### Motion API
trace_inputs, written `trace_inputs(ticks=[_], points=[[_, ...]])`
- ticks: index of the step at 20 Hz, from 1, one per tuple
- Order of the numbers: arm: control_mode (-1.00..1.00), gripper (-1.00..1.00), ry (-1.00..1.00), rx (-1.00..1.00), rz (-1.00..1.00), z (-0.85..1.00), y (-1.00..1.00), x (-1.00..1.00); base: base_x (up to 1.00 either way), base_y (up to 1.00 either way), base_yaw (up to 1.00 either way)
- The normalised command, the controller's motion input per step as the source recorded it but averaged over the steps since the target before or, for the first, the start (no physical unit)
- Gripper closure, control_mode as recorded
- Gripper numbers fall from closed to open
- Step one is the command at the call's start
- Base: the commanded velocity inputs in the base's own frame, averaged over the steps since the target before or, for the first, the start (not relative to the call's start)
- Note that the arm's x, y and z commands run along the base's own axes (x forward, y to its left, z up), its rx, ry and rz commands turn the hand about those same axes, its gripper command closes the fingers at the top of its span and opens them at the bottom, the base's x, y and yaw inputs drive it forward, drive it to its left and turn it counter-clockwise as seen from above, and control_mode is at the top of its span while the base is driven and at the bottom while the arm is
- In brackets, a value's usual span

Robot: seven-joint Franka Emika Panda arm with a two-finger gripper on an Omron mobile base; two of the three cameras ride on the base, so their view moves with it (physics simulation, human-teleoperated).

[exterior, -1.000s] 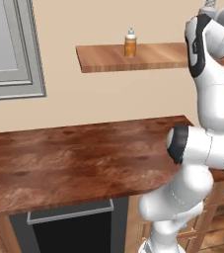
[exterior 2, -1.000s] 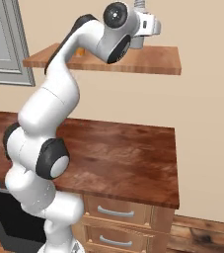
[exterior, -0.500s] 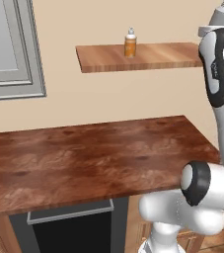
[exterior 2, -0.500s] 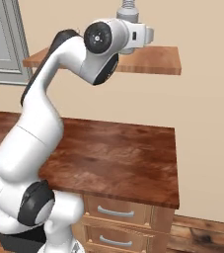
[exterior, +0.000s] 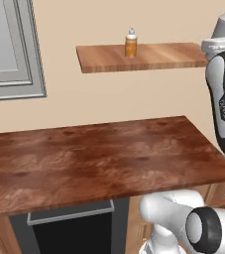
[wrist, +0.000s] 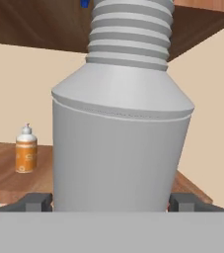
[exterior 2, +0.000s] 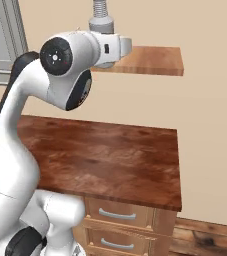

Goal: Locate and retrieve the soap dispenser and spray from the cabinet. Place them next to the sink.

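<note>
- Spray: grey body sits between the two dark fingertips of the pincer, ribbed neck above; the bottle appears raised off the cabinet.
- Pincer state: spread wide around the bottle's body, apparently pinching it; firm contact on both sides cannot be confirmed.
- Soap dispenser: upright on the cabinet, well apart from the held bottle, not yet collected.
- Worktop: lies below the cabinet.
- Risk: the grip sits low on a smooth, wide cylinder; a fast swing could tilt or slip the bottle.
- Risk: a careless withdrawal could knock the bottle or arm against the cabinet edge.
</note>
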Motion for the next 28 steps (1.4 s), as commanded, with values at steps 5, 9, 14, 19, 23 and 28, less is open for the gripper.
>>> trace_inputs(ticks=[5,9,14,19,23,28], points=[[-1.0,1.0,0.05,-0.01,0.05,-0.5,0.51,-1.0,0.0,0.0,0.0],[-1.0,1.0,0.05,0.01,0.11,-0.64,0.69,-0.84,0.0,0.0,0.0],[-1.0,1.0,0.08,0.01,0.15,-0.69,0.69,-0.73,0.0,0.0,0.0],[-1.0,1.0,0.1,0.0,0.31,-0.75,0.39,-0.43,0.0,0.0,0.0],[-1.0,1.0,0.01,0.0,0.45,-0.8,0.32,-0.15,0.0,0.0,0.0],[-1.0,1.0,0.08,0.0,0.41,-0.52,0.35,-0.03,0.0,0.0,0.0]])
